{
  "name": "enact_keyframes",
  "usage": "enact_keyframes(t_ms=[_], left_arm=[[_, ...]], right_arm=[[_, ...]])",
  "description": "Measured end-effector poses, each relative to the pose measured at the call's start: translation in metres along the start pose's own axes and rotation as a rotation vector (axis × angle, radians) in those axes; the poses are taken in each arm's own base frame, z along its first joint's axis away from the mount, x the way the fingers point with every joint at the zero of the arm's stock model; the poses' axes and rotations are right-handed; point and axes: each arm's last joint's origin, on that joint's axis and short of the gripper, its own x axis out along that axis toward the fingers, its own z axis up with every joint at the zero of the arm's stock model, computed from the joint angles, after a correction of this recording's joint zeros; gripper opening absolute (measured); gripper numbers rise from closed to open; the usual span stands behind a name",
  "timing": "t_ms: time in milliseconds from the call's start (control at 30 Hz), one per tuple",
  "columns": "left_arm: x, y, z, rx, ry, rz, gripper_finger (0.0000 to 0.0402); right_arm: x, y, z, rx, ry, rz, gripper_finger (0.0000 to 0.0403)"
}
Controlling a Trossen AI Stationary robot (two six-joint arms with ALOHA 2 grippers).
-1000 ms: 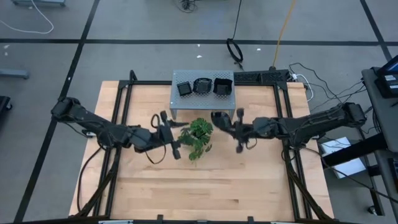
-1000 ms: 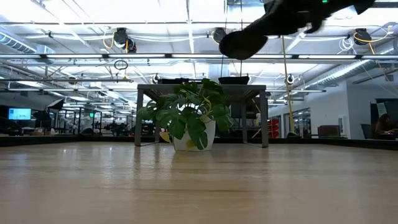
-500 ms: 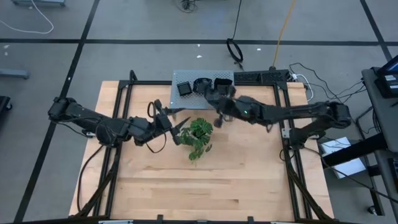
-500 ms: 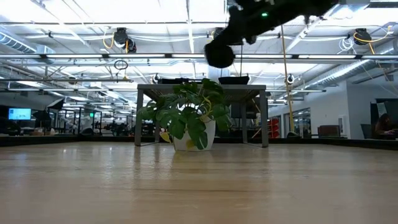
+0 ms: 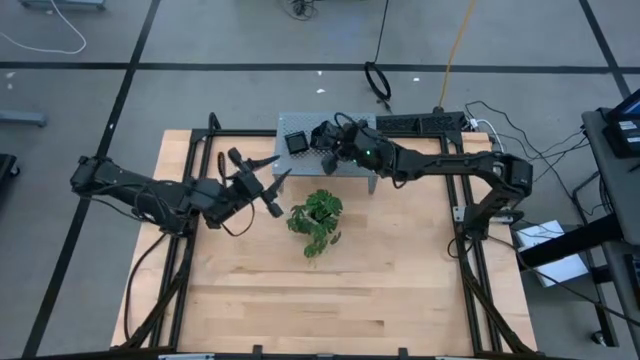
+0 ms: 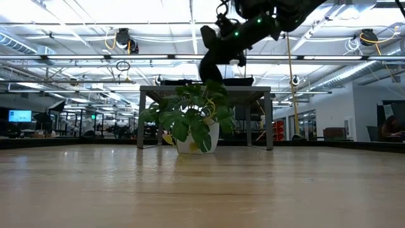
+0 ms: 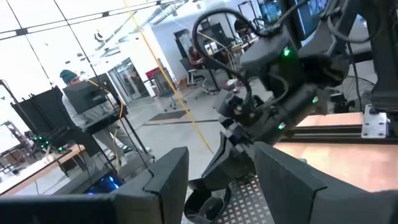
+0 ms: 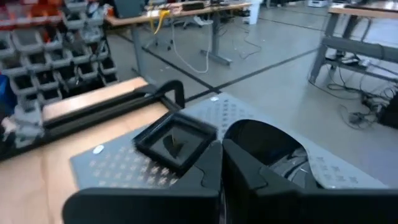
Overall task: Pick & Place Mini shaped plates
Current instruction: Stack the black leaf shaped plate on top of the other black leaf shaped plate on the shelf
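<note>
No readable brand, label or writing is seen on the plates or shelf. The mini shaped plates are placed on top of the grey perforated shelf (image 5: 300,155) at the table's far edge: a square plate (image 5: 296,142) toward the left arm's side and a round plate (image 8: 264,140) just beside it; a third dish further along is largely covered by the right arm in the high view. In the low view the plates are seen only as dark slivers over the shelf top, behind the green plant (image 5: 316,218). The right gripper (image 5: 326,140) is held over the shelf, fingers pressed together, a dark plate held by its rim, just above the gap between the square and round plates. The left gripper (image 5: 262,179) is kept beside the shelf's left leg, fingers spread wide, empty, apart from the plates
</note>
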Motion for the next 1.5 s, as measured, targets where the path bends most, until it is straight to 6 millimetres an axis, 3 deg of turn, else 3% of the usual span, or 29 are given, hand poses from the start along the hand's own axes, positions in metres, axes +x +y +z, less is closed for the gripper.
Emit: enact_keyframes(t_ms=[267, 667, 800, 1133, 1300, 1500], left_arm=[[-0.005, 0.011, 0.006, 0.009, -0.022, 0.014, 0.0186], [-0.004, 0.013, 0.006, 0.042, -0.021, 0.019, 0.0186], [-0.004, 0.012, 0.004, 0.061, -0.008, 0.013, 0.0186], [-0.006, 0.010, 0.002, 0.082, 0.017, 0.022, 0.0186], [-0.007, 0.009, 0.002, 0.076, 0.015, 0.015, 0.0186], [-0.007, 0.010, 0.003, 0.070, 0.012, 0.017, 0.0186]], right_arm=[[0.006, -0.010, -0.001, 0.041, -0.001, -0.029, 0.0010], [0.003, -0.004, 0.004, 0.005, -0.028, 0.076, 0.0139], [-0.014, 0.003, 0.015, -0.052, -0.038, 0.119, 0.0155], [-0.080, 0.006, 0.048, -0.206, -0.018, 0.181, 0.0150], [-0.089, 0.001, 0.035, -0.347, 0.040, 0.181, 0.0150], [-0.069, 0.005, 0.002, -0.466, 0.103, 0.182, 0.0166]])
